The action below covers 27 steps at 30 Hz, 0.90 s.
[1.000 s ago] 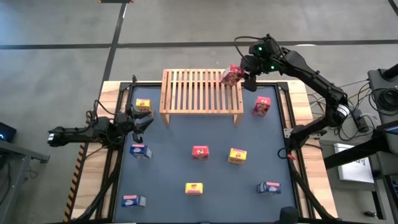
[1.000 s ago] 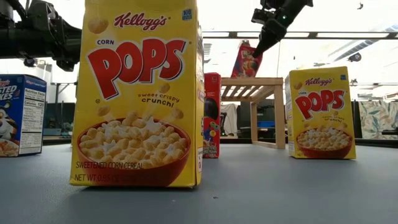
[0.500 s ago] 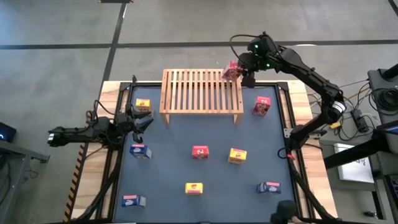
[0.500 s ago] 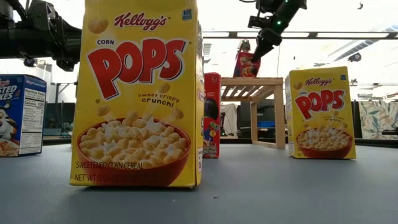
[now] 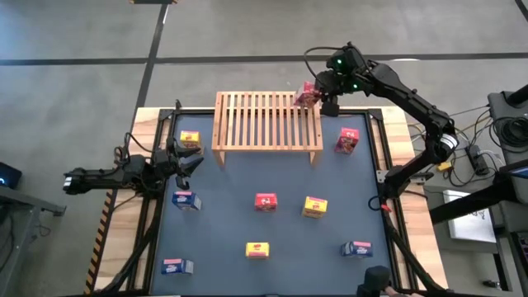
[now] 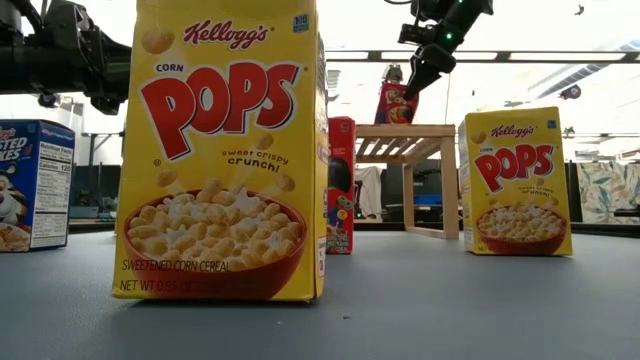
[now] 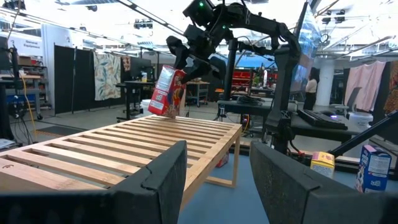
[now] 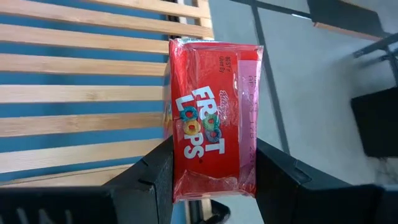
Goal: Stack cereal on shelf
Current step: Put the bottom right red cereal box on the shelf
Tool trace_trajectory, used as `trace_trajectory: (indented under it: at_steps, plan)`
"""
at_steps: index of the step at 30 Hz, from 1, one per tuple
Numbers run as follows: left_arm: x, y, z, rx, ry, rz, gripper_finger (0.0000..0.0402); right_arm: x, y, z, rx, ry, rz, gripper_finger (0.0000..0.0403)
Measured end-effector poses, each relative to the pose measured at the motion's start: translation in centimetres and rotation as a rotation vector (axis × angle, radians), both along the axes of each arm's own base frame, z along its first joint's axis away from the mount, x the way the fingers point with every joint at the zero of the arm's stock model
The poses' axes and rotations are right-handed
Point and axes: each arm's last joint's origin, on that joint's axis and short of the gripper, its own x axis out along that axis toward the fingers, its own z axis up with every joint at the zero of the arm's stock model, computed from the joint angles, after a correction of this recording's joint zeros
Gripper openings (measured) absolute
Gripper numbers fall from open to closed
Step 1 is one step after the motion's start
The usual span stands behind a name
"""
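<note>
On slatted wooden shelf (image 5: 266, 120) | glossy red box (image 5: 307, 95) | right gripper (image 5: 320, 96) clamped

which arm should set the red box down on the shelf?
Right. The right gripper already holds the red box tilted over the shelf, at its far right corner; the left gripper waits off its left end.

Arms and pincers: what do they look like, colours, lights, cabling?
Both arms are dark, slim and jointed. The right arm shows green lights near its wrist and a loose black cable loop. Each pincer, left and right, has two flat, dark, matte fingers.
</note>
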Motion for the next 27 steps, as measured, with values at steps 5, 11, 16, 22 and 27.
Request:
trace_trajectory:
  at_steps: [5,11,16,22,27]
  plan:
    - [0.0,0.0,0.01,0.0,0.0,0.0,0.016,0.05,0.08,-0.04,0.029,-0.017,0.01,0.016]
    - [0.0,0.0,0.01,0.0,0.0,0.0,0.016,0.02,0.16,-0.12,0.06,-0.027,0.004,0.016]
    - [-0.01,0.0,0.02,0.0,-0.001,0.0,0.016,-0.02,0.22,-0.18,0.07,-0.023,0.004,0.016]
    - [0.0,0.0,0.01,0.0,0.0,0.0,0.016,0.1,0.1,-0.11,0.086,-0.055,-0.034,0.016]
    - [0.0,0.0,0.01,0.0,0.0,0.0,0.016,0.21,-0.01,-0.05,0.088,-0.075,-0.049,0.016]
